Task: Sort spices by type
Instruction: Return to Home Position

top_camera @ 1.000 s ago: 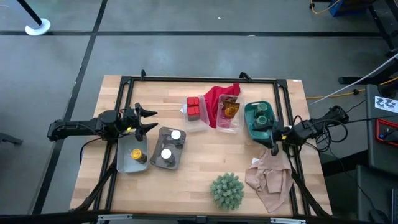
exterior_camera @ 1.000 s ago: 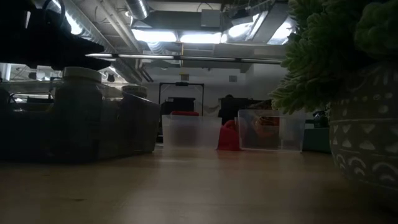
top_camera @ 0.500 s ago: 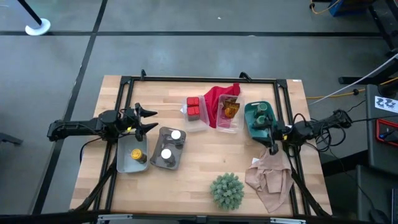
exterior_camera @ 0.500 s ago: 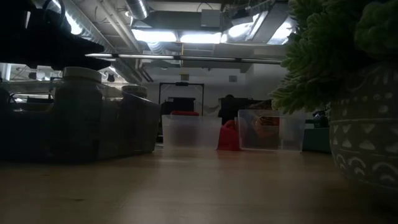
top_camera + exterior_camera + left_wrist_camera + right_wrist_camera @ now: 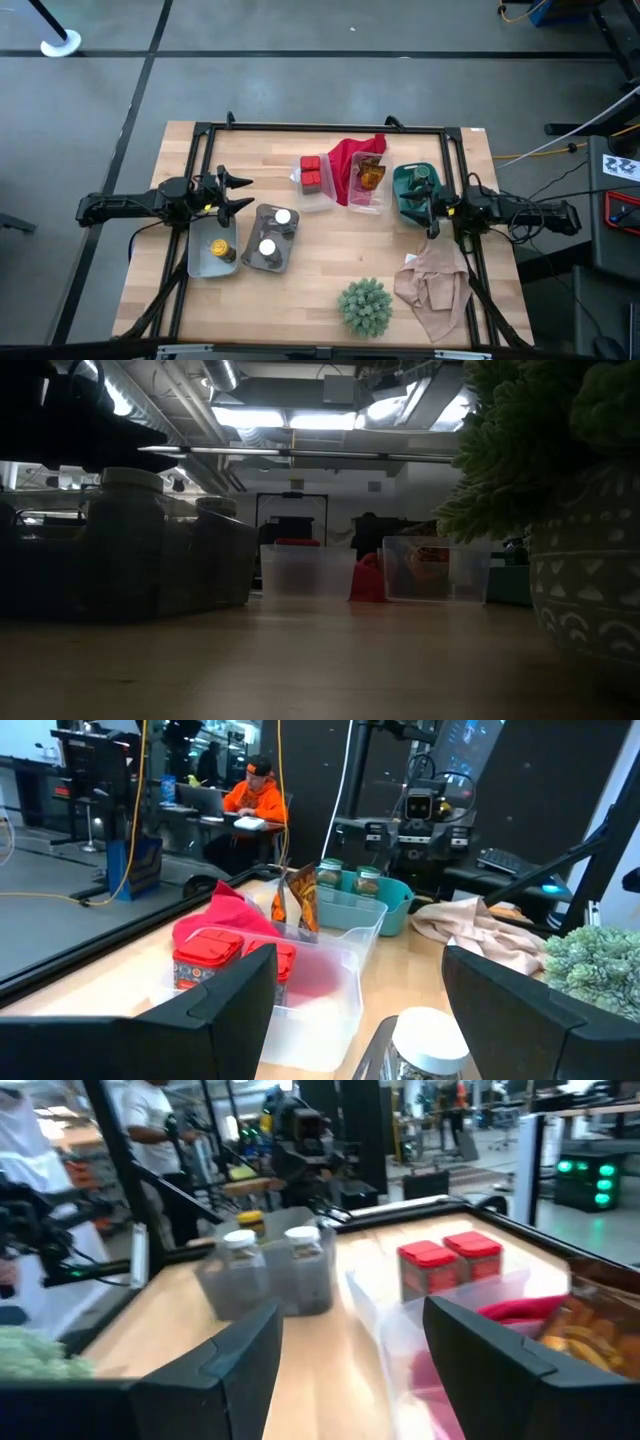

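Both arms are raised at the sides, nothing held. Left gripper (image 5: 243, 193), fingers spread, beside grey plastic bins (image 5: 287, 258) with white-topped round jars (image 5: 268, 247) and a yellow-capped jar (image 5: 219, 248). Right gripper (image 5: 430, 208), fingers apart, by the teal plastic bin (image 5: 398, 200) of green-labelled jars (image 5: 416, 183). Red boxy tins (image 5: 312, 171) and a brown-amber packet (image 5: 371, 177) sit in clear plastic tubs (image 5: 318, 198). Like with like, so sorting looks finished.

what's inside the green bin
Two jars, one beside the other, stand in the green bin. Their lower halves sit behind its wall, and from above the open right gripper covers the side nearest that arm, so anything there cannot be seen.
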### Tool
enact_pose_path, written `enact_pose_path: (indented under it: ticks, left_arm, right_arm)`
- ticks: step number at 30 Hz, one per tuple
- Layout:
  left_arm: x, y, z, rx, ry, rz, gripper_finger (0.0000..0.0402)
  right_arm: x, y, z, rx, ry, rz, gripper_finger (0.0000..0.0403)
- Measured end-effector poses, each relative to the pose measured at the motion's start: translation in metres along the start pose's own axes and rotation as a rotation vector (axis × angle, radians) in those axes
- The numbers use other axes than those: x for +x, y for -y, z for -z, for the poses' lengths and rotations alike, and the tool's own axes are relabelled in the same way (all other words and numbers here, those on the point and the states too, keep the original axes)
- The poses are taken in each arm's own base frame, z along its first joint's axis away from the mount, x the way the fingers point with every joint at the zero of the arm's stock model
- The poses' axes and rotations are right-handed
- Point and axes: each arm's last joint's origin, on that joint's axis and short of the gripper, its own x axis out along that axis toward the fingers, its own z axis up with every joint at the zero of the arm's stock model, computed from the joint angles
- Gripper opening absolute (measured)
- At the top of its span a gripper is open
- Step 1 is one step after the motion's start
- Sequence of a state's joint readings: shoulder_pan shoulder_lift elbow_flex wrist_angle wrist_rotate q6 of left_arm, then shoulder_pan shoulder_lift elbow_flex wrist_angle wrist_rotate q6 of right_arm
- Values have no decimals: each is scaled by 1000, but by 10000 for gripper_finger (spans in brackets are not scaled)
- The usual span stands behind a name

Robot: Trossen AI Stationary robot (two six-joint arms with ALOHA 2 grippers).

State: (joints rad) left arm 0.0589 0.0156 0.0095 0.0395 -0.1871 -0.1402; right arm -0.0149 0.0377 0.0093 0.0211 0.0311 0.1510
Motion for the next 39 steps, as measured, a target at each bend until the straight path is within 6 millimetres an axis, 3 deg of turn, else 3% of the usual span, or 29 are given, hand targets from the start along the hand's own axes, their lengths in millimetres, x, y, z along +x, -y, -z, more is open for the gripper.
enact_pose_path:
  ticks: [15, 22, 39]
  left_arm:
    - [0, 0, 0, 19, 0, 0, 267]
    - [0, 0, 0, 119, 0, -1, 267]
    - [0, 0, 0, 115, 0, -1, 267]
  right_arm:
    - [3, 4, 3, -28, -38, 37, 243]
    - [3, 4, 2, -26, -29, 38, 243]
    - [3, 3, 1, -26, -15, 37, 243]
